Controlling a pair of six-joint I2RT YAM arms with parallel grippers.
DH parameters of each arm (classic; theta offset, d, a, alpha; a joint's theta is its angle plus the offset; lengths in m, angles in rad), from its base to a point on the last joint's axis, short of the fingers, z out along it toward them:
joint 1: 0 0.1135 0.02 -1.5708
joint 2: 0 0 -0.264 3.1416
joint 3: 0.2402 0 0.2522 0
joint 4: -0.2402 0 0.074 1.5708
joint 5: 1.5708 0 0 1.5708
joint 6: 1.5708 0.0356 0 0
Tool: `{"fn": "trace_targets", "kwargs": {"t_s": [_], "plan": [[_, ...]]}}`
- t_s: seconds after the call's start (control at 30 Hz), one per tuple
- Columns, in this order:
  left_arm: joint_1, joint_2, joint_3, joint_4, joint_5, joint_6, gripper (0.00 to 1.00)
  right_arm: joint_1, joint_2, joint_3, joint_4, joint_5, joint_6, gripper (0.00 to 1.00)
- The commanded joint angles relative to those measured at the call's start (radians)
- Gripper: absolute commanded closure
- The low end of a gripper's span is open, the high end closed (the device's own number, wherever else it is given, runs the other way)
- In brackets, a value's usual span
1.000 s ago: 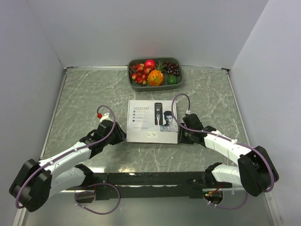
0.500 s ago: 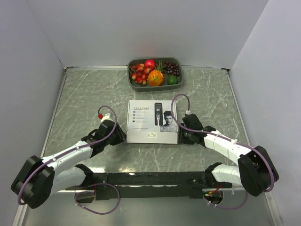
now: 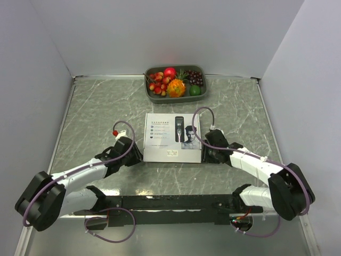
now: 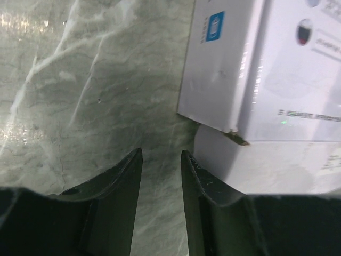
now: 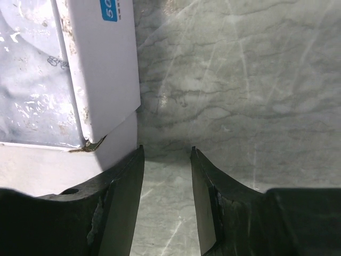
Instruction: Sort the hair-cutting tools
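No loose hair-cutting tools show in any view; only a printed picture of a clipper on the white cardboard box [image 3: 173, 137] in the middle of the table. My left gripper [image 3: 136, 154] sits low at the box's near-left corner, jaws a little apart and empty. In the left wrist view [image 4: 160, 157] its right finger [image 4: 200, 192] is beside the box [image 4: 256, 80]. My right gripper [image 3: 205, 154] sits at the box's near-right corner, jaws a little apart and empty. In the right wrist view [image 5: 167, 152] its left finger [image 5: 125, 186] is against the box [image 5: 101, 64].
A grey tray [image 3: 160, 100] of colourful fruit stands at the back centre by the rear wall. White walls close the table at the back, left and right. The box's lid corners look torn and sit slightly off its base [image 4: 250, 160].
The left arm has shifted slightly right, bringing its gripper closer to the box's near-left corner. The right gripper has edged slightly left toward the box. The box has not moved.
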Motion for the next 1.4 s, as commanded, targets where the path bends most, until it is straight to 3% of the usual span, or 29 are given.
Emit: {"fn": "trace_targets", "kwargs": {"t_s": [0.0,0.43,0.67,0.97,1.37], "plan": [[-0.009,0.035,0.029,-0.005,-0.031,0.005,0.59,0.013,-0.062,0.008,-0.007,0.071,0.011,0.51],[-0.011,0.006,0.053,-0.060,-0.099,0.013,0.59,0.050,-0.243,0.048,-0.072,0.179,-0.098,0.50],[-0.012,-0.070,0.070,-0.120,-0.134,0.027,0.59,0.109,-0.323,0.039,0.043,0.012,-0.174,0.51],[-0.012,-0.143,0.096,-0.134,-0.109,0.039,0.59,0.238,-0.132,0.116,0.108,-0.030,-0.141,0.53],[-0.014,-0.117,0.089,-0.064,-0.004,0.050,0.59,0.245,0.019,0.168,0.131,0.010,-0.113,0.52]]}}
